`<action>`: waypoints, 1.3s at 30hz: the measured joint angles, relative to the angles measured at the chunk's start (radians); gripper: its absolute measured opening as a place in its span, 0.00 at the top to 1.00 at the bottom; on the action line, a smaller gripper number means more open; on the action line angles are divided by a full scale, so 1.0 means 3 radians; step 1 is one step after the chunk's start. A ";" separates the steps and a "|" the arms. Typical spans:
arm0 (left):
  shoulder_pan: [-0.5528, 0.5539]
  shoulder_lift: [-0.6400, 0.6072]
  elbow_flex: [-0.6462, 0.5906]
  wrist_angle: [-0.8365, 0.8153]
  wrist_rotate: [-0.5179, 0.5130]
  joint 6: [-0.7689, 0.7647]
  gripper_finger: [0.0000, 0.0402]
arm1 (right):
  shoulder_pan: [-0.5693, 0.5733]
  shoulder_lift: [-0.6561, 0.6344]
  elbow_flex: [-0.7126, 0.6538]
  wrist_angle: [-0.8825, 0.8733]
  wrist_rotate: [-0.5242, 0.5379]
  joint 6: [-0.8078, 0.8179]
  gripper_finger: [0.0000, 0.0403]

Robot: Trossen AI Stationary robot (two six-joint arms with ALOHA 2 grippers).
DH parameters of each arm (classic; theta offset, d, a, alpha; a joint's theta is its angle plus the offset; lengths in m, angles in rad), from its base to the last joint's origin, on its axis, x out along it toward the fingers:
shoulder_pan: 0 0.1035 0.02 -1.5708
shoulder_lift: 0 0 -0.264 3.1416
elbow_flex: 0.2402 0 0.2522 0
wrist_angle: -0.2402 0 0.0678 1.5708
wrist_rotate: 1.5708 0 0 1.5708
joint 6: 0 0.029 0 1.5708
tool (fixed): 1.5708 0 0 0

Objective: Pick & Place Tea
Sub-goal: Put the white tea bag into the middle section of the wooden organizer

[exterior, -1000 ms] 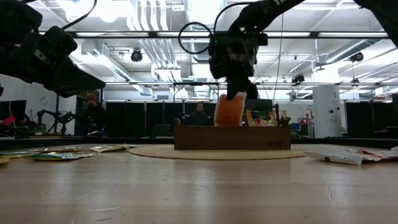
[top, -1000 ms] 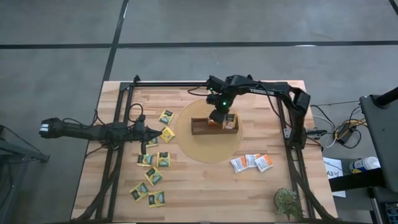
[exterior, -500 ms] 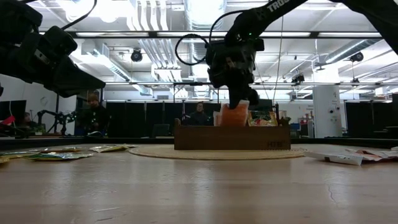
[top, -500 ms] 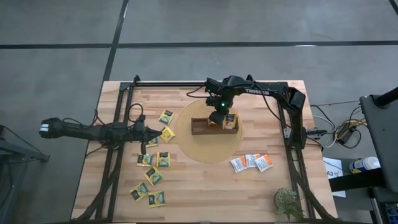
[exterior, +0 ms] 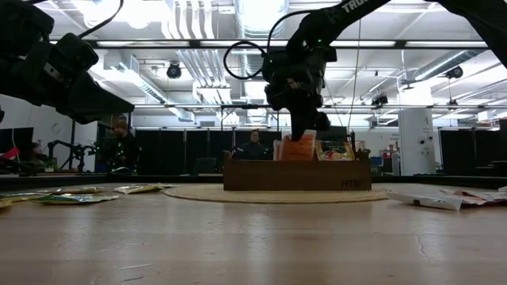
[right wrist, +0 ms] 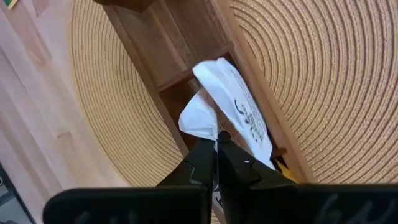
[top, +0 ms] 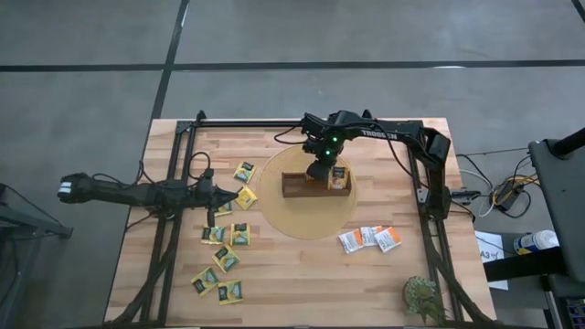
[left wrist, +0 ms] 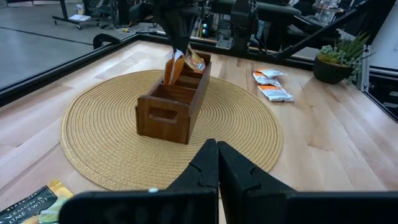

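My right gripper [top: 320, 170] hangs over the brown wooden tray [top: 300, 186] on the round woven mat and is shut on a white-and-orange tea packet [exterior: 297, 149]. The packet's lower end reaches down into what looks like the tray's middle compartment. The compartment on the table's right side holds yellow packets [top: 338, 179]. Several yellow-green packets [top: 227, 258] lie flat on the left part of the table. Three white-and-orange ones [top: 370, 238] lie to the right of the mat. My left gripper [left wrist: 217, 163] waits shut above the table, left of the mat. My right gripper pinches the packet between its two fingers at its upper edge [right wrist: 208, 132], coming from above and pointing down. The packet hangs below the fingers, slightly bent. Its lower end [right wrist: 249, 127] is inside the tray; whether that end rests on the tray floor is hidden.
The woven mat [top: 306, 219] lies under the tray at the table's middle. A small potted plant [top: 422, 298] stands at the near right corner. Dark frame rails [top: 174, 219] run along both sides of the table. People and equipment show in the room beyond.
My right gripper has moved down, still shut, and lowered the packet from about the tray's rim into the tray. Only the packet's top shows over the tray wall in the low view now. The left arm has kept still.
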 joint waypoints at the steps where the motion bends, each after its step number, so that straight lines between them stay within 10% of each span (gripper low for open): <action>1: 0.0000 0.0000 -0.0001 0.0000 0.0000 0.0000 1.00 | 0.0000 0.0000 0.0000 0.0023 0.0001 0.0001 0.98; 22: 0.0001 -0.0001 0.0000 0.0000 0.0000 0.0001 1.00 | 0.0001 -0.0072 -0.0001 0.0122 -0.0011 0.0158 0.65; 39: 0.0000 0.0000 0.0000 -0.0001 0.0000 0.0001 1.00 | 0.0266 -0.0385 -0.0002 0.0046 -0.0006 0.0317 0.70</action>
